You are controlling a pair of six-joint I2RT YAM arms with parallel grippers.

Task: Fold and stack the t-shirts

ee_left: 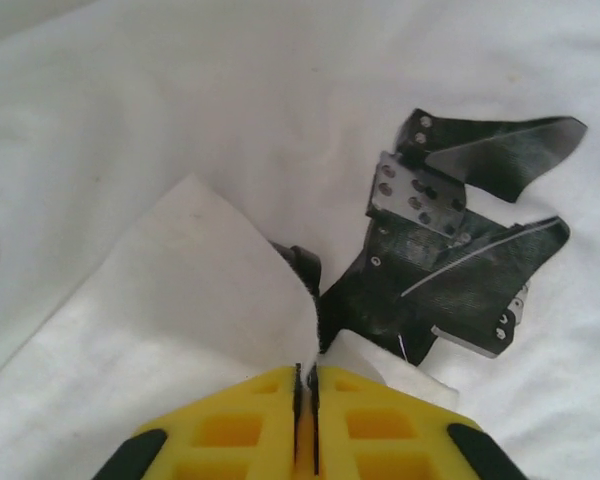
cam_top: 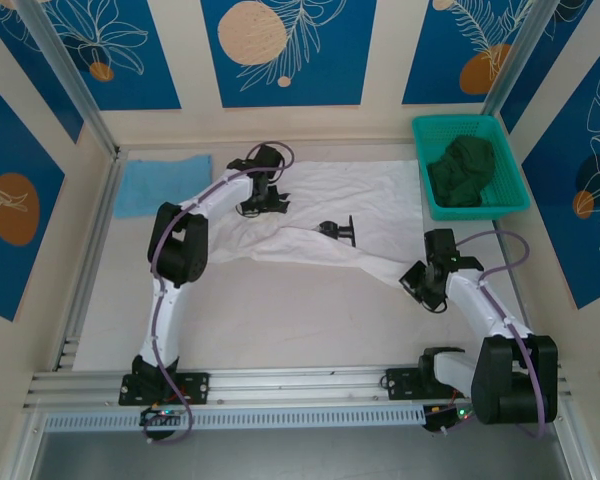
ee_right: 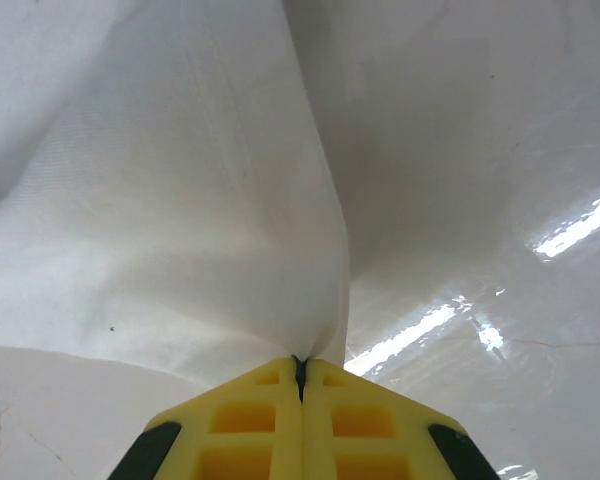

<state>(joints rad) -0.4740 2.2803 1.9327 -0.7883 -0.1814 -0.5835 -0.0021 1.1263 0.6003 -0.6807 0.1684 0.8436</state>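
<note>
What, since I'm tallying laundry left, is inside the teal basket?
A crumpled dark green garment lies in the teal basket, covering most of its floor. Whether anything else sits beneath it cannot be seen.

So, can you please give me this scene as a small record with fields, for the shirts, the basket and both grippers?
white t-shirt: spread on the table, near edge bunched, black print facing up
light-blue t-shirt: lying flat, far left
green basket: far right, holds dark green cloth
left gripper: shut on a white t-shirt fold beside the print
right gripper: shut on white t-shirt cloth
</note>
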